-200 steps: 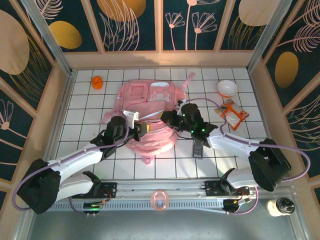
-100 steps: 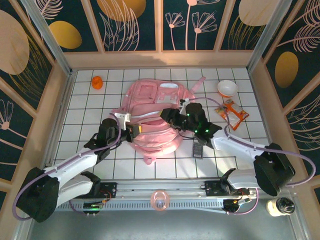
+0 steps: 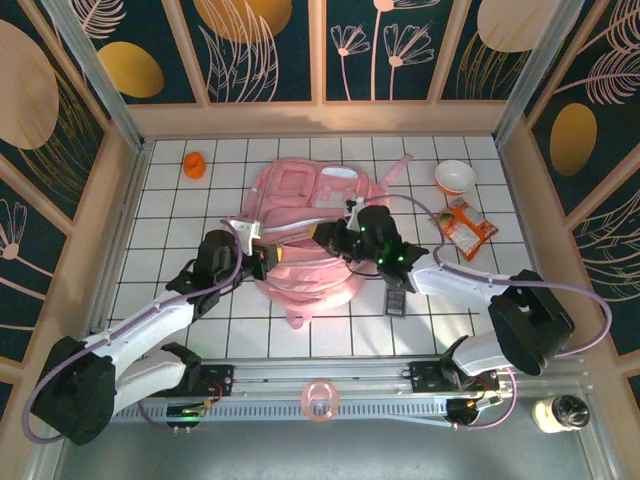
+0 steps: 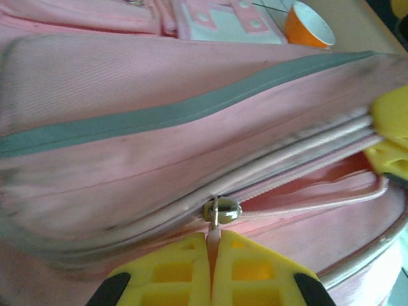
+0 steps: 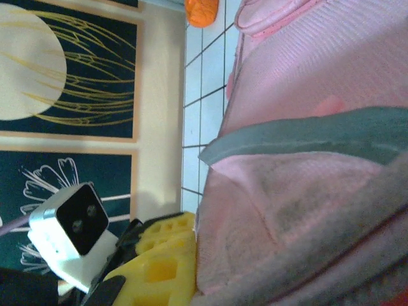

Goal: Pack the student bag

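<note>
Top external: the student bag (image 3: 300,215) is laid flat in the middle of the table (image 3: 180,290), slightly toward the far edge. The left gripper (image 3: 266,262) is set at the bag's left near side and the right gripper (image 3: 326,238) on top of its middle. An orange object (image 3: 195,163) is seen near the far left corner. A white bowl (image 3: 455,177) and a snack packet (image 3: 466,228) are seen toward the far right corner. A dark flat item (image 3: 396,298) lies just right of the bag.

Left wrist: the left jaws are together, clamped on the zip pull (image 4: 217,224) below the metal slider (image 4: 222,210). The zip is partly undone to the right.

Right wrist: the right jaws are closed, with pink bag fabric pinched against a yellow finger (image 5: 162,252) at the opening's edge.
</note>
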